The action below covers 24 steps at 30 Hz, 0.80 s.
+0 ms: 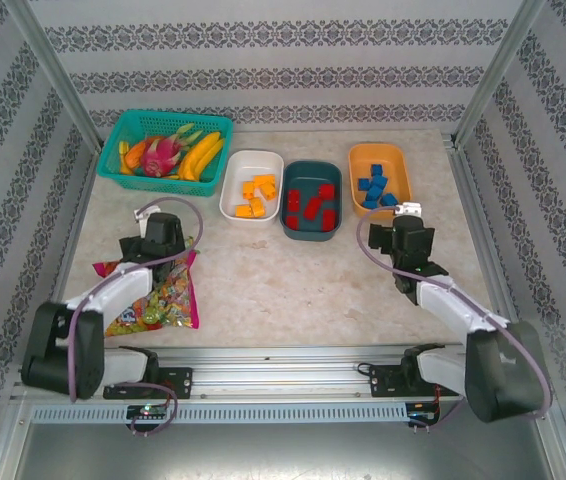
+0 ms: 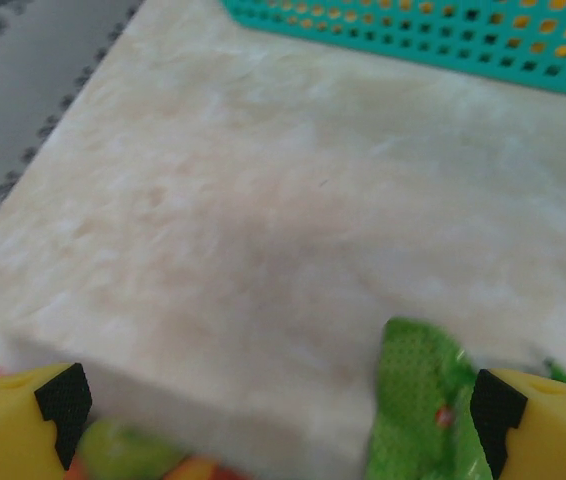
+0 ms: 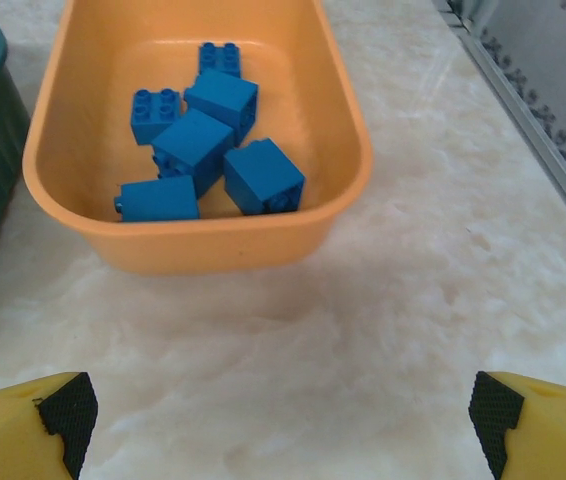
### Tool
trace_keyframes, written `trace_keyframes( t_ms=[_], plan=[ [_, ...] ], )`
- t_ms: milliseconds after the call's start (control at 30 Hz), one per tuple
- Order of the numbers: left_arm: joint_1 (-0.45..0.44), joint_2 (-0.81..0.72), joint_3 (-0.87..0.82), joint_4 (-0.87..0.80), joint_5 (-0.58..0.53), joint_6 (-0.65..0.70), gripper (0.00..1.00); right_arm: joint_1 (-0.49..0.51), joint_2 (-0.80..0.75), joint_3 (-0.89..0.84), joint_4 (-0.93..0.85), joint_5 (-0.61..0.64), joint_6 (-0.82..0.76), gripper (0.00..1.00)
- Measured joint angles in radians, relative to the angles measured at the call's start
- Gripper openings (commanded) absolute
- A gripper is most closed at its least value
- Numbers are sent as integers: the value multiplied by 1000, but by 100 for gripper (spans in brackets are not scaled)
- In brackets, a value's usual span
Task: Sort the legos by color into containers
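**Table layout, far side to near**

Far-left corner: mesh basket (image 1: 113, 152) with toy fruit (image 1: 178, 152) inside it. To its right, three containers stand in a row along the far side: left tub (image 1: 253, 154), middle tub (image 1: 313, 166) and right tub (image 1: 378, 148). They stand close beside one another, and the middle one sits a little nearer than the others. Legos (image 1: 310, 207) lie inside all three, one cluster in each.

Right gripper (image 3: 283, 410): above the table (image 1: 283, 290), just before the right tub's near end.

Near left: candy bag (image 1: 163, 295) flat on the table, before the basket and well apart from the tubs.

Left gripper (image 2: 281, 405): over the bag's far edge, with the basket beyond it.
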Motion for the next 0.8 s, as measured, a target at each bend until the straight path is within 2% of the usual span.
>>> trace_keyframes(
  t_ms=[100, 267, 400, 533, 633, 800],
  plan=[
    [26, 100, 46, 131, 58, 62, 100, -19, 85, -5, 127, -38, -31, 98],
    [86, 152, 50, 311, 155, 136, 100, -81, 178, -19, 283, -111, -69, 98],
    [103, 142, 48, 347, 207, 166, 100, -138, 212, -58, 432, -171, -65, 97],
    [104, 59, -33, 380, 237, 167, 100, -170, 294, -125, 595, -211, -56, 98],
    [109, 44, -102, 432, 269, 168, 100, -169, 312, -153, 623, -222, -54, 98],
    [111, 132, -131, 519, 318, 182, 100, -162, 311, -153, 660, -205, -54, 98]
  ],
)
